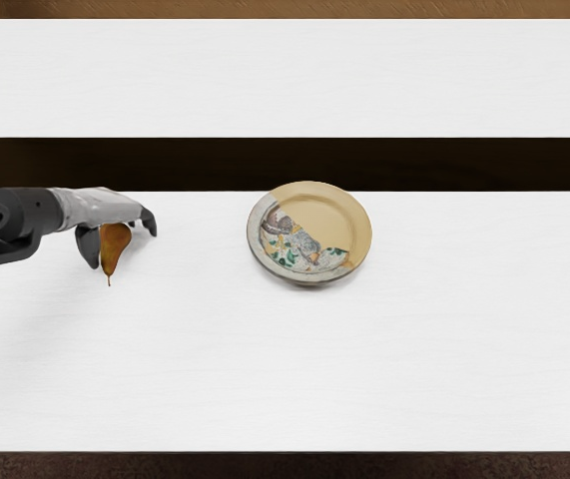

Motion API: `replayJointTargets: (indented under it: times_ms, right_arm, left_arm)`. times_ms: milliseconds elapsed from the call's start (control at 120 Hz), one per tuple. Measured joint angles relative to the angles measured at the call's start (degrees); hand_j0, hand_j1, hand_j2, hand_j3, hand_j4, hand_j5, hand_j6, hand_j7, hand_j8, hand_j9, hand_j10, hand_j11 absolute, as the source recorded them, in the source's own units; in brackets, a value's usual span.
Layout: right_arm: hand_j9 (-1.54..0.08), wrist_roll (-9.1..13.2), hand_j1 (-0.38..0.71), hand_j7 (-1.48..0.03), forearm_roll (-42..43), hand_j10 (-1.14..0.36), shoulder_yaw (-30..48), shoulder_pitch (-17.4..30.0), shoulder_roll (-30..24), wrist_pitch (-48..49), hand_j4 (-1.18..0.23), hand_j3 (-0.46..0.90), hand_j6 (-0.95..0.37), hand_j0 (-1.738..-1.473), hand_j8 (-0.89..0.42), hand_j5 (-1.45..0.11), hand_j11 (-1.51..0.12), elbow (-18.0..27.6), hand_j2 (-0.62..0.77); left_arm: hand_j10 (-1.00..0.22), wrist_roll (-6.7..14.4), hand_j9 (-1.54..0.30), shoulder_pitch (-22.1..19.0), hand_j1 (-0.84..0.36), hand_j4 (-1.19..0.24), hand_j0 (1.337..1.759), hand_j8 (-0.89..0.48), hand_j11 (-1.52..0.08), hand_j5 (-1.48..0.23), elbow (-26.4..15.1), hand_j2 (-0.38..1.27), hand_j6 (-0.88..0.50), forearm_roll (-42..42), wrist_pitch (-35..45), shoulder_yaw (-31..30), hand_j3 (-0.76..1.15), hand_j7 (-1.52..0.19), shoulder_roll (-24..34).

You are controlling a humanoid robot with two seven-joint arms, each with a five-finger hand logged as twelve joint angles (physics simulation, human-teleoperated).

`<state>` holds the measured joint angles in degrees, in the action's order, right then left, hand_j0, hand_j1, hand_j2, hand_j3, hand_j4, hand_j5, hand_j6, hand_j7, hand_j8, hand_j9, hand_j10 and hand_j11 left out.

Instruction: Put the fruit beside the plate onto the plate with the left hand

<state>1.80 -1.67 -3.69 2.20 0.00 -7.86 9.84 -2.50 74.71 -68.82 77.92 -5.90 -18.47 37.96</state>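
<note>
A brown-orange pear (114, 247) is at the left of the white table, stem pointing toward me. My left hand (117, 232) comes in from the left edge and its dark fingers are curled around the pear's upper part. I cannot tell whether the pear rests on the table or hangs just above it. The yellow plate (339, 215), with a painted pattern on its left and front part, sits right of the pear, well apart from the hand. Nothing lies on the plate.
A dark gap (285, 165) runs across behind the plate, with a second white surface (285, 80) beyond it. The table's front edge (285, 454) is near the bottom of the view.
</note>
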Motion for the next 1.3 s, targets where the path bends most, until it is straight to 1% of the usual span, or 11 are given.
replayJointTargets:
  times_ms: [92, 183, 275, 483, 717, 867, 975, 1058, 1083, 1175, 1300]
  right_arm:
    - [-0.04, 0.00, -0.31, -0.04, 0.00, -0.03, 0.00, 0.00, 0.00, -0.01, -0.03, 0.00, -0.03, -1.658, -0.03, -0.04, -0.04, 0.00, -0.01]
    - [-0.04, 0.00, -0.31, -0.04, 0.00, -0.03, 0.00, 0.00, 0.00, 0.00, -0.03, 0.00, -0.03, -1.658, -0.03, -0.04, -0.04, 0.00, -0.01]
    - [-0.04, 0.01, -0.31, -0.04, 0.00, -0.03, 0.00, 0.00, 0.00, -0.01, -0.03, 0.00, -0.03, -1.658, -0.03, -0.04, -0.04, 0.00, -0.01]
    - [-0.04, 0.00, -0.31, -0.04, 0.01, -0.03, 0.00, 0.00, 0.00, 0.00, -0.03, 0.00, -0.03, -1.658, -0.03, -0.04, -0.04, 0.00, -0.01]
    - [-0.04, 0.03, -0.31, -0.04, 0.00, -0.03, 0.00, 0.00, 0.00, 0.00, -0.03, 0.00, -0.03, -1.658, -0.03, -0.04, -0.04, 0.00, -0.01]
    - [-0.04, 0.01, -0.31, -0.04, -0.01, -0.03, 0.00, 0.00, 0.00, 0.00, -0.03, 0.00, -0.03, -1.658, -0.03, -0.04, -0.04, 0.00, -0.01]
    - [-0.04, 0.01, -0.31, -0.04, 0.00, -0.03, 0.00, 0.00, 0.00, 0.01, -0.03, 0.00, -0.03, -1.658, -0.03, -0.04, -0.04, 0.00, -0.01]
    - [-0.04, 0.01, -0.31, -0.04, 0.00, -0.03, 0.00, 0.00, 0.00, 0.00, -0.03, 0.00, -0.03, -1.658, -0.03, -0.04, -0.04, 0.00, -0.01]
    - [-0.04, 0.01, -0.31, -0.04, 0.00, -0.03, 0.00, 0.00, 0.00, 0.01, -0.03, 0.00, -0.03, -1.658, -0.03, -0.04, -0.04, 0.00, -0.01]
    - [-0.04, 0.01, -0.31, -0.04, 0.00, -0.03, 0.00, 0.00, 0.00, 0.00, -0.03, 0.00, -0.03, -1.658, -0.03, -0.04, -0.04, 0.00, -0.01]
    - [-0.04, 0.00, -0.31, -0.04, 0.00, -0.03, 0.00, 0.00, 0.00, 0.00, -0.03, 0.00, -0.03, -1.658, -0.03, -0.04, -0.04, 0.00, -0.01]
  left_arm:
    - [-0.38, -0.01, -0.49, 0.00, -0.10, -0.38, 1.658, -0.38, -0.49, -0.49, -0.41, 0.08, -0.27, 0.12, 0.07, -0.03, 0.00, -0.38, 0.02]
    - [-0.40, 0.19, -0.52, 0.01, -0.12, -0.40, 1.658, -0.40, -0.52, -0.51, -0.58, 0.10, -0.24, 0.37, 0.10, -0.06, 0.00, -0.43, 0.03]
    - [-0.42, 0.04, -0.55, 0.00, -0.14, -0.42, 1.658, -0.42, -0.55, -0.54, -0.70, 0.14, -0.26, 0.19, 0.09, -0.01, 0.00, -0.40, 0.34]
    - [-0.47, -0.19, -0.61, 0.00, -0.18, -0.46, 1.658, -0.38, -0.61, -0.61, -0.78, 0.19, -0.28, -0.06, 0.08, 0.02, 0.00, -0.39, 0.45]
    - [-0.44, -0.24, -0.69, 0.00, -0.23, -0.53, 1.657, -0.34, -0.69, -0.68, -0.69, 0.28, -0.29, -0.47, 0.02, -0.07, 0.00, -0.37, 0.45]
    - [-0.41, -0.27, -0.75, 0.04, -0.29, -0.60, 1.657, -0.32, -0.76, -0.73, -0.71, 0.43, -0.27, -0.61, 0.07, -0.17, 0.00, -0.39, 0.51]
    - [-0.45, -0.29, -0.81, 0.09, -0.29, -0.64, 1.657, -0.35, -0.82, -0.78, -0.65, 0.53, -0.26, -1.24, -0.15, -0.22, 0.00, -0.41, 0.51]
    - [-0.49, -0.46, -0.86, 0.12, -0.31, -0.66, 1.657, -0.38, -0.86, -0.83, -0.57, 0.65, -0.28, -1.69, -0.21, -0.22, 0.00, -0.36, 0.79]
    - [-0.51, -0.40, -0.87, 0.27, -0.33, -0.67, 1.658, -0.39, -0.87, -0.84, -0.58, 0.63, -0.33, -1.69, -0.21, -0.23, 0.00, -0.43, 1.41]
    - [-0.57, -0.27, -0.90, 0.44, -0.34, -0.69, 1.658, -0.44, -0.91, -0.88, -0.64, 0.71, -0.48, -1.97, -0.19, -0.26, 0.00, -0.62, 1.85]
    - [-0.61, -0.27, -0.94, 0.29, -0.36, -0.71, 1.657, -0.47, -0.95, -0.92, -0.69, 0.82, -0.59, -3.80, -0.19, -0.27, 0.00, -0.78, 1.86]
